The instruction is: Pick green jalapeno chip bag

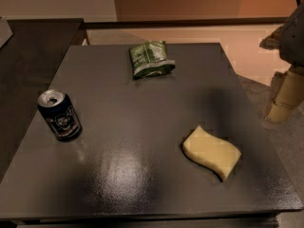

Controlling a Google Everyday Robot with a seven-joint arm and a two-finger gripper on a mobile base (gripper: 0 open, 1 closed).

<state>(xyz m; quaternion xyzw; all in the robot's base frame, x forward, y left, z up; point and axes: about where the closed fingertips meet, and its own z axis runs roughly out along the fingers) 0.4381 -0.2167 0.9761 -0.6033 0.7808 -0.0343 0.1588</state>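
Camera view | tool [279, 109] right edge | green jalapeno chip bag [151, 58] well left

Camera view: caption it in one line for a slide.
Green chip bag near the far edge of the table, can at left, sponge at right, gripper off its right side.

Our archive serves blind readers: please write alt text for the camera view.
A green jalapeno chip bag lies at the far middle of a dark table, with a black can upright at the left and a yellow sponge near right. The gripper hangs beyond the table's right edge, away from the bag.
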